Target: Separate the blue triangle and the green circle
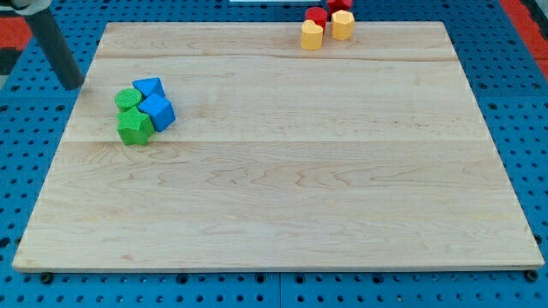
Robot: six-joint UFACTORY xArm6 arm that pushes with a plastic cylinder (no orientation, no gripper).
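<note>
The blue triangle [149, 87] lies near the board's left edge, touching the green circle [127, 98] on its left. A blue cube [157, 112] sits just below the triangle, and a green star-like block [134, 127] sits below the circle; the four form a tight cluster. My tip [74, 86] is at the lower end of the dark rod, off the board's left edge, to the left of the cluster and apart from it.
The wooden board [282, 171] rests on a blue pegboard. At the view's top, near the board's far edge, stand two yellow blocks [312, 36] [342, 26] and two red blocks [316, 15] [339, 4].
</note>
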